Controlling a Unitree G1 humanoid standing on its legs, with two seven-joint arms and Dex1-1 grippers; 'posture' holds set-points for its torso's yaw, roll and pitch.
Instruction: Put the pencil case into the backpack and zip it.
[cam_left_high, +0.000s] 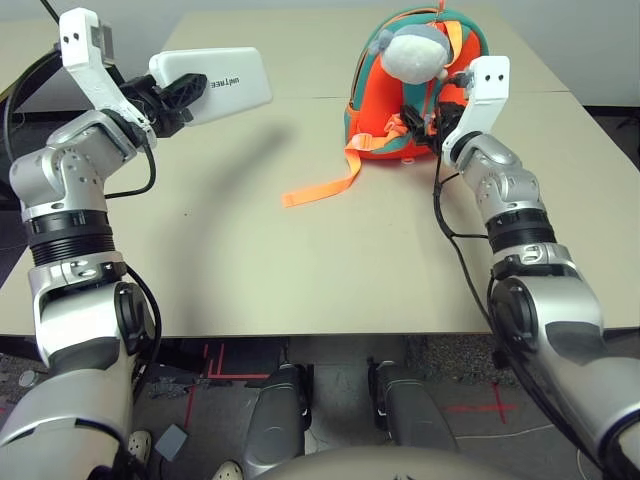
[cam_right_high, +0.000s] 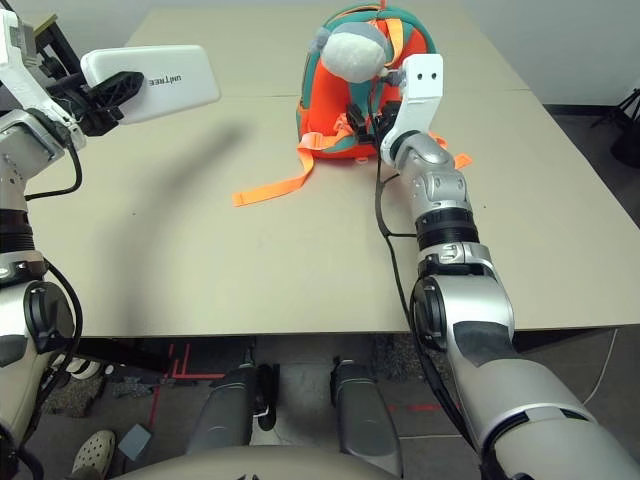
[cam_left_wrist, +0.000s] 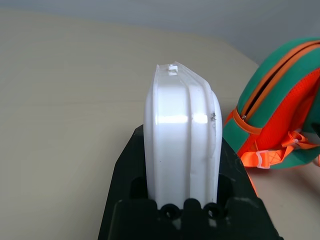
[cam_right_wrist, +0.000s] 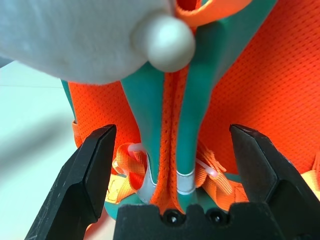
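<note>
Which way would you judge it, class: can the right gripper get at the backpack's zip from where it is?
Probably not: the right gripper is open right at the backpack, its fingers either side of the teal and orange shoulder straps, away from the zip.

glossy plastic pencil case (cam_left_wrist: 182, 145), mesh-cloth backpack (cam_right_wrist: 260, 75)

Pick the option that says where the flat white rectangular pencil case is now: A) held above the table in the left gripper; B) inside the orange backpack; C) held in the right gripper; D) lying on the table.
A: the left gripper is clamped on the flat white rectangular pencil case, holding it above the beige table.
</note>
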